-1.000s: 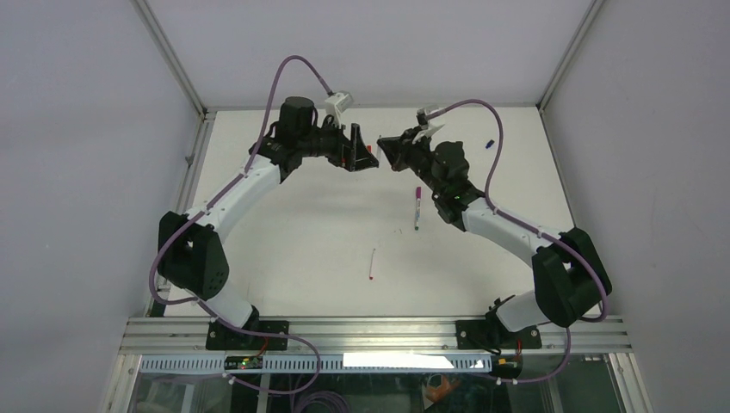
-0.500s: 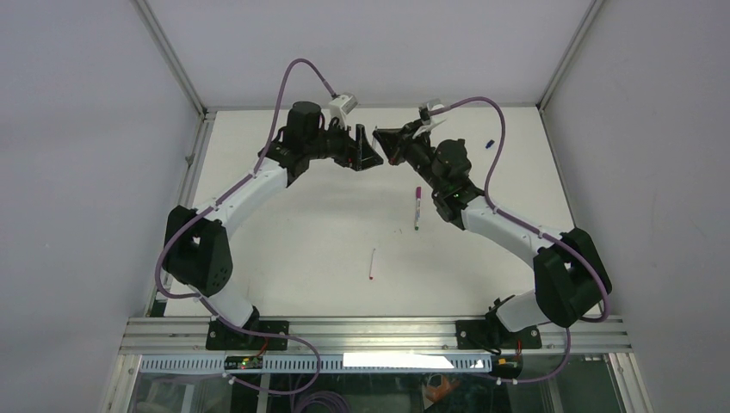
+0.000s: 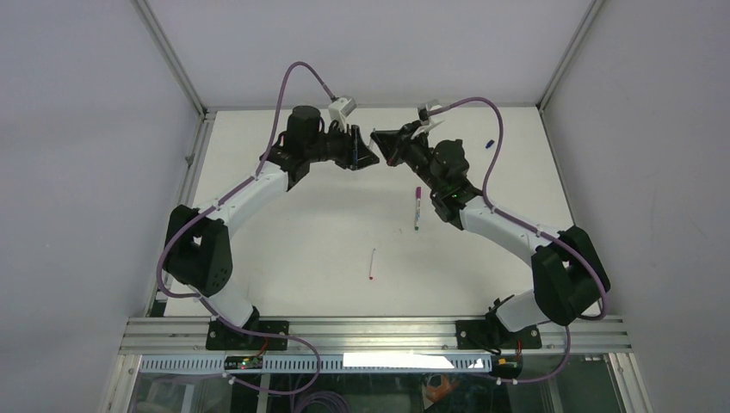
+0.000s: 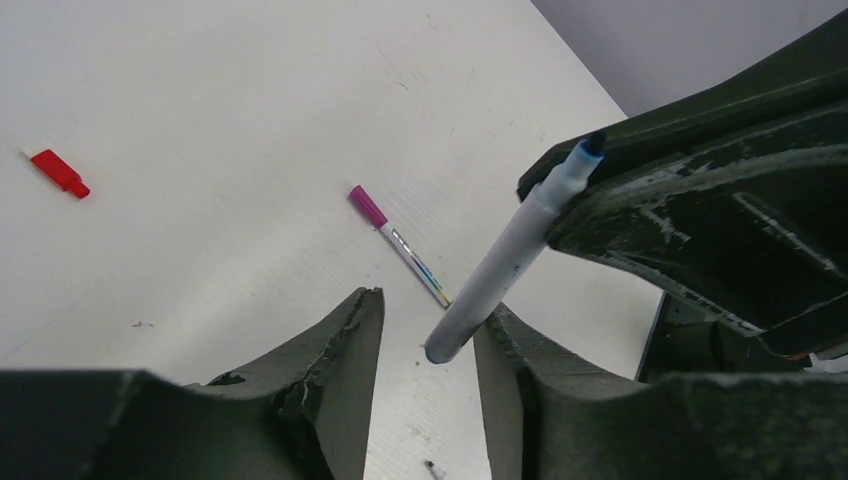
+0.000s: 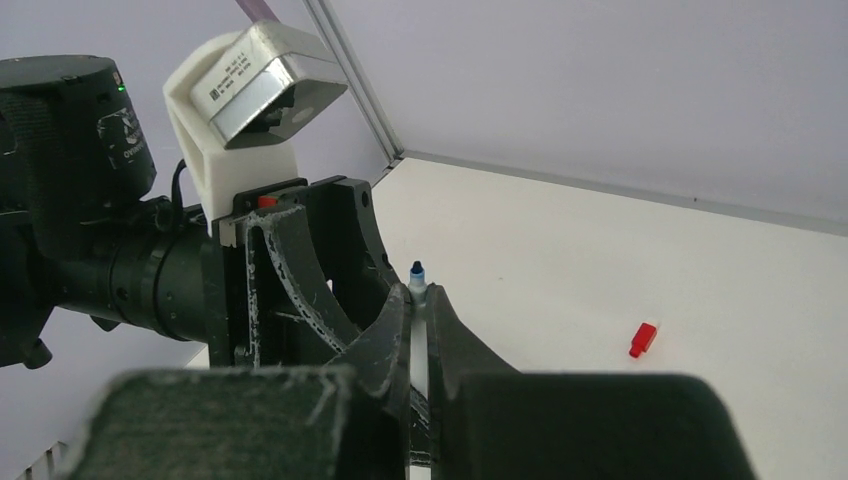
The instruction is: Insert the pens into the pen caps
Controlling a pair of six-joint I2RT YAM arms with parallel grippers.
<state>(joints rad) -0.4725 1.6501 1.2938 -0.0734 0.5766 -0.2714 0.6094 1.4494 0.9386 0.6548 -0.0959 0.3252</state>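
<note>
Magenta pen [image 3: 417,206] lies capped, it seems, on the table [image 3: 301,224]. Right end effector [image 5: 420,298] pinches the blue pen [image 4: 500,265] aloft, left end effector [image 4: 430,320] spread around its lower end. Red pen [image 3: 372,263], red cap [image 4: 58,171] and blue cap [image 3: 488,144] lie apart, not yet joined.

1. The left fingers [image 4: 340,370] are matt black plastic, rough and worn pale along their edges.
2. The right fingers [image 4: 720,220] are the same matt black plastic, with whitish scratches and smears.
3. The blue-tipped pen [image 4: 510,255] between the right fingers has a smooth, pale grey plastic barrel.
4. The desk [image 4: 200,100] below the fingers is matt white and finely scuffed.
5. The red cap [image 4: 58,171] beyond the left fingers is smooth plastic.
6. Behind the left fingers, the camera housing [image 5: 265,85] is dull grey metal in a matt white plastic mount [image 5: 215,165].
</note>
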